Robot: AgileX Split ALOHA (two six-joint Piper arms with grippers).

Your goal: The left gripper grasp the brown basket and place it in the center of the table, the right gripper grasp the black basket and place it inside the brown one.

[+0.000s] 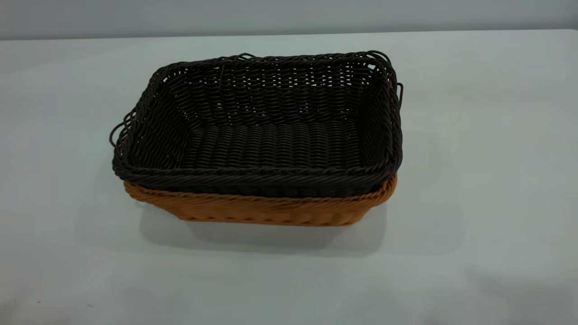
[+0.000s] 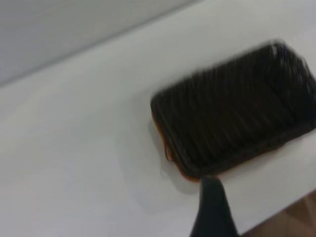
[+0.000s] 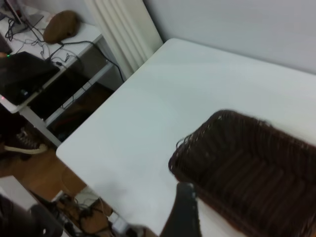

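Black basket (image 1: 271,144) nested inside brown basket (image 1: 271,212), mid-table (image 1: 496,180), well clear of every edge.

Exterior view: two baskets, one black, one brown, stacked; brown shows only as an orange band along the near side and right corner under the black rim; no arm or gripper in this view. Left wrist view: blurred, stacked baskets seen from above near a table edge, thin orange rim peeking out at one end, one dark finger of the left gripper (image 2: 213,207) in the foreground, apart from the baskets; cannot tell its opening. Right wrist view: only the black basket visible near a table corner, plus a side desk with cables beyond; one finger of the right gripper (image 3: 183,210) in the foreground, holding nothing; opening cannot be told.
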